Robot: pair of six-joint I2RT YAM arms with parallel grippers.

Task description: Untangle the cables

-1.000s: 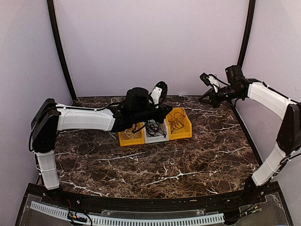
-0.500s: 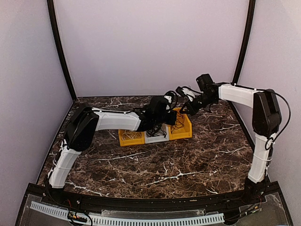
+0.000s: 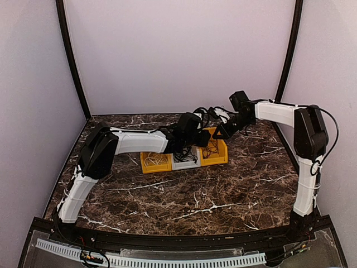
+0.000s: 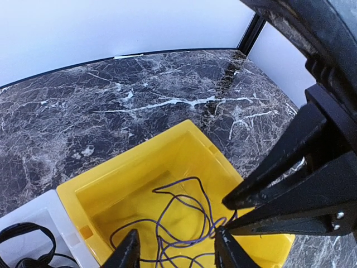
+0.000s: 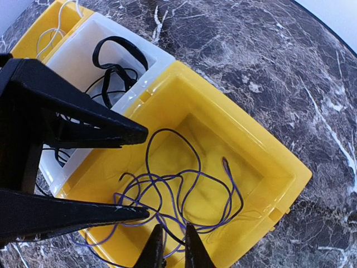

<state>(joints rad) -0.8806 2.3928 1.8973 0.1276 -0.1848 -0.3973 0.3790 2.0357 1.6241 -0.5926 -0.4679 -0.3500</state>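
Note:
The cables lie one to a bin. A thin purple cable loops loosely in the right yellow bin. A thicker black cable fills the white bin. A white cable sits in the left yellow bin. My left gripper hangs open over the right yellow bin, with cable loops below its fingers. My right gripper faces it from the other side. Its jaws stand a little apart, and a strand runs under the narrow gap.
The three bins stand in a row at the back middle of the dark marble table. Black frame posts rise at the back corners, close to the light walls. Both sets of fingertips almost meet over the right bin.
The right arm has swung in from the far right to the right yellow bin, and the left gripper has reached further right. Both sets of jaws have parted, the left widely.

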